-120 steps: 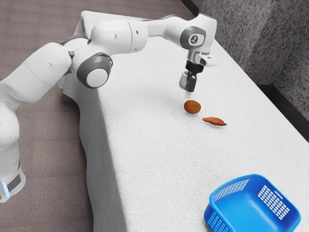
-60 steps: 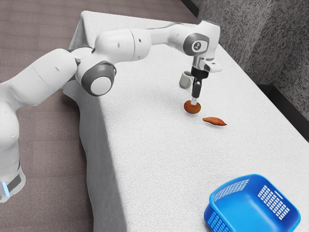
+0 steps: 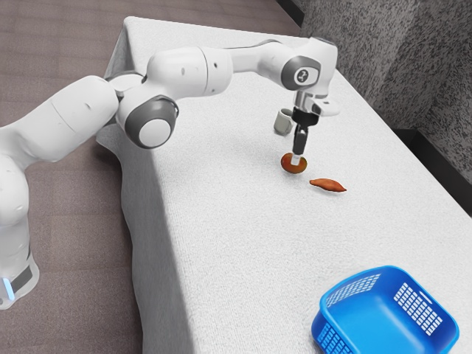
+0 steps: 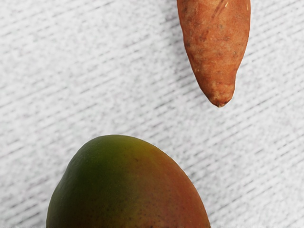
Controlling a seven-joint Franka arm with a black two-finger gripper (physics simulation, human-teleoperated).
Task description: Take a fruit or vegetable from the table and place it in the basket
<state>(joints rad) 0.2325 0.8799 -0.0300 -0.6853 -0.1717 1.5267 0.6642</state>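
Claw (image 3: 296, 159) down at the mango (image 3: 286, 164); lift and drop-off left to do.
Whether it is clenched on the fruit or released, I cannot tell; the mango sits on the table (image 3: 221, 221), reached but not lifted. Just beside lies the sweet potato (image 3: 327, 185), then the cup (image 3: 282, 122); the basket (image 3: 385, 306) is well apart. The arm's round mark (image 3: 303, 75) is too small to read.
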